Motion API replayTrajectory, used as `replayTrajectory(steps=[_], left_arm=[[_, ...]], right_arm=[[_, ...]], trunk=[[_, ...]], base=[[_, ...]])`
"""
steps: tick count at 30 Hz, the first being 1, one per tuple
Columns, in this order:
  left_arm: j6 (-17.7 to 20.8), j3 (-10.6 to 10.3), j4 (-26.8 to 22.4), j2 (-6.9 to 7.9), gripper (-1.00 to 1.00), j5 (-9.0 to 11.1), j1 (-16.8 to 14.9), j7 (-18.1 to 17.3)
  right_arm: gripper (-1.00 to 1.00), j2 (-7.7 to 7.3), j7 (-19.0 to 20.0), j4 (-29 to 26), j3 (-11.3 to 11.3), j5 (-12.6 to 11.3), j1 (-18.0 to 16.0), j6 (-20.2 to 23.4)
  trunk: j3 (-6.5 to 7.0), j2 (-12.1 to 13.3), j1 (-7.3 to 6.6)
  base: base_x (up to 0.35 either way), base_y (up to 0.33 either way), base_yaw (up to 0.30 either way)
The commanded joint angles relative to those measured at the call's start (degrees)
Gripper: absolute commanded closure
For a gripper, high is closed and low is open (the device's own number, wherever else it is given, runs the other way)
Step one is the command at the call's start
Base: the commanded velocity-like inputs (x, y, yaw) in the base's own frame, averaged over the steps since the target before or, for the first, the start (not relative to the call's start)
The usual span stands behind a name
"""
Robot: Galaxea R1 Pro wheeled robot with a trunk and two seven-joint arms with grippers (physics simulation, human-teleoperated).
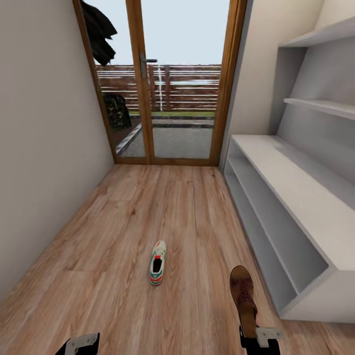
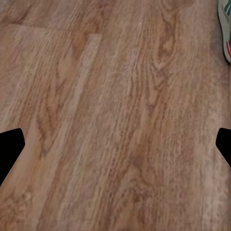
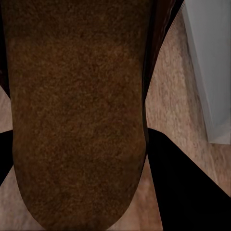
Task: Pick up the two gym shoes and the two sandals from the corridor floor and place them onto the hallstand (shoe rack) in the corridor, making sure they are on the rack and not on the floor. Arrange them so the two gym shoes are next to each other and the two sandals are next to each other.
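Observation:
One gym shoe point(image 1: 157, 264), white with green stripes and an orange-red heel, lies alone on the corridor floor point(image 1: 123, 222) ahead of me; its edge shows in the left wrist view point(image 2: 225, 29). My right gripper point(image 1: 257, 339) is shut on the heel end of a dark brown sandal point(image 1: 243, 294), held above the floor with its toe pointing forward. The sandal's brown insole point(image 3: 77, 120) sits between the dark fingers point(image 3: 183, 192). My left gripper point(image 2: 115, 144) hangs open over bare planks, holding nothing. The hallstand point(image 1: 296, 187) stands along the right wall, both shelf levels bare.
A glazed wooden door point(image 1: 167, 84) closes the far end of the corridor. A plain wall point(image 1: 44, 148) runs along the left. Floating shelves point(image 1: 320, 106) hang above the hallstand. Open floor lies between me and the door.

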Motion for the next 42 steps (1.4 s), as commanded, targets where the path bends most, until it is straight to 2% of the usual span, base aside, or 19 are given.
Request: replayTrajectory(steps=[1, 27, 42], left_arm=[[-0.2, 0.1, 0.0, -0.01, -1.00, 0.0, 0.0, -0.1], [-0.2, 0.1, 0.0, -0.01, -1.00, 0.0, 0.0, -0.1], [-0.2, 0.1, 0.0, -0.01, -1.00, 0.0, 0.0, -0.1]], right_arm=[[1.00, -0.02, -0.4, 0.0, 0.5, -0.1, 0.0, -0.1], [1.00, 0.04, -0.5, 0.0, 0.6, -0.1, 0.0, -0.1], [1.00, 0.36, -0.5, 0.0, 0.6, -0.1, 0.0, -0.2]], trunk=[[-0.05, 0.0, 0.02], [-0.05, 0.0, 0.02], [-0.05, 0.0, 0.02]], base=[[0.339, -0.003, 0.000], [0.335, -0.006, 0.000], [0.113, -0.056, 0.000]])
